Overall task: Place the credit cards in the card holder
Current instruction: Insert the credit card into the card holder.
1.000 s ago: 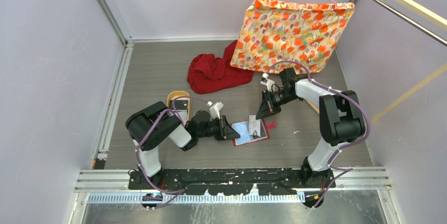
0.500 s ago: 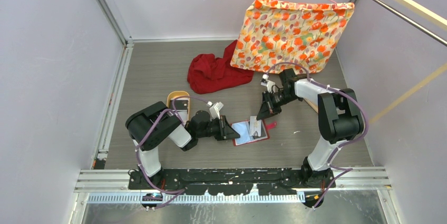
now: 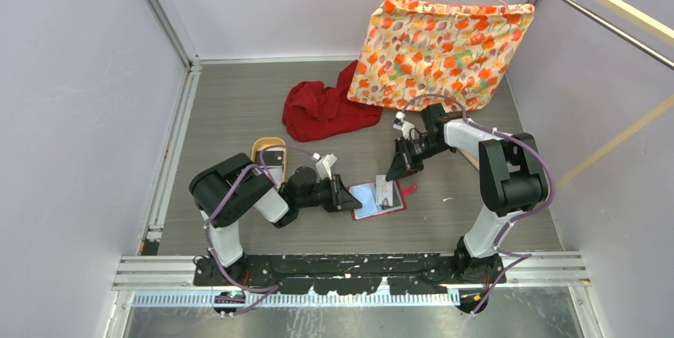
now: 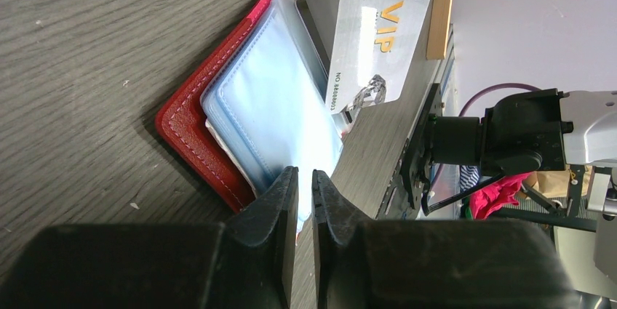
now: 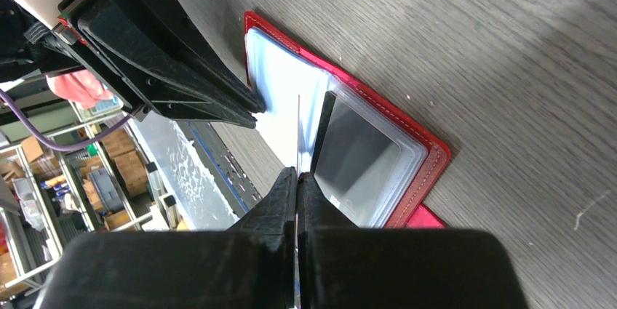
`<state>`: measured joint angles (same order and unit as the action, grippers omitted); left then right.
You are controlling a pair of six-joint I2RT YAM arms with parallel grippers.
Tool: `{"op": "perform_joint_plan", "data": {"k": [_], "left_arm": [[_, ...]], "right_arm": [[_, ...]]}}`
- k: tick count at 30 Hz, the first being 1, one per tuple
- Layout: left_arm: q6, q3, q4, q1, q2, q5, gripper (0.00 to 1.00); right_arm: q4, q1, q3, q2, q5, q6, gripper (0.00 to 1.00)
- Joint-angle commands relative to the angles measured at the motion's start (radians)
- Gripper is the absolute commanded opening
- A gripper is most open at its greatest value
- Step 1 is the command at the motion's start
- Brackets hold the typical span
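On the grey wood-grain table [image 3: 238, 115] the small red leather-like folding card holder [image 4: 190, 129] lies open, left gripper [image 4: 304, 175] pinching its clear leaf, right gripper [image 5: 298, 177] clamped on a silver plastic VIP credit card [image 4: 371, 40] poised above; if that leaf slips free, I reckon the card misses its slot.

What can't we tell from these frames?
- Right wrist: the card is edge-on, face unreadable; its near end is hidden between the right gripper fingers.
- Left wrist: frame edge cuts off the card's top; glare hides whether its tip is inside a card holder pocket.
- Top external: the left arm covers part of the tan tray; card holder detail is too small.
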<state>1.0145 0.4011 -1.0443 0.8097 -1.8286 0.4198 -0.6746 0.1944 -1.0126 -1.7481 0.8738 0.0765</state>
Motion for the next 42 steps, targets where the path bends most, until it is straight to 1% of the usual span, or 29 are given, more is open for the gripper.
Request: {"op": "perform_joint_plan", "data": {"k": [1, 7, 13, 17, 26, 30, 38, 42], "left_arm": [[-0.008, -0.015, -0.022, 0.000, 0.004, 0.010, 0.15], [-0.009, -0.021, -0.015, -0.001, 0.026, 0.007, 0.19], [-0.019, -0.024, 0.035, -0.001, 0.076, 0.001, 0.25], [-0.029, -0.024, 0.067, -0.001, 0.095, -0.002, 0.25], [-0.021, -0.018, 0.056, -0.001, 0.081, 0.005, 0.25], [-0.023, -0.023, 0.063, -0.001, 0.091, 0.001, 0.26], [-0.035, -0.031, 0.108, -0.003, 0.117, -0.018, 0.27], [-0.050, -0.030, 0.165, -0.003, 0.149, -0.033, 0.30]], "right_arm": [[0.001, 0.003, -0.009, 0.002, 0.021, 0.005, 0.01], [-0.003, 0.002, -0.010, 0.001, 0.010, 0.006, 0.01], [-0.017, 0.004, -0.015, 0.019, -0.012, 0.020, 0.01], [-0.015, 0.003, -0.010, 0.019, -0.015, 0.019, 0.01], [-0.001, 0.019, -0.007, -0.002, -0.032, 0.000, 0.01], [-0.004, 0.022, -0.013, -0.022, -0.017, -0.007, 0.01], [-0.008, 0.016, -0.017, -0.007, 0.006, -0.005, 0.01], [0.009, 0.010, -0.009, -0.003, 0.012, -0.020, 0.01]]}}
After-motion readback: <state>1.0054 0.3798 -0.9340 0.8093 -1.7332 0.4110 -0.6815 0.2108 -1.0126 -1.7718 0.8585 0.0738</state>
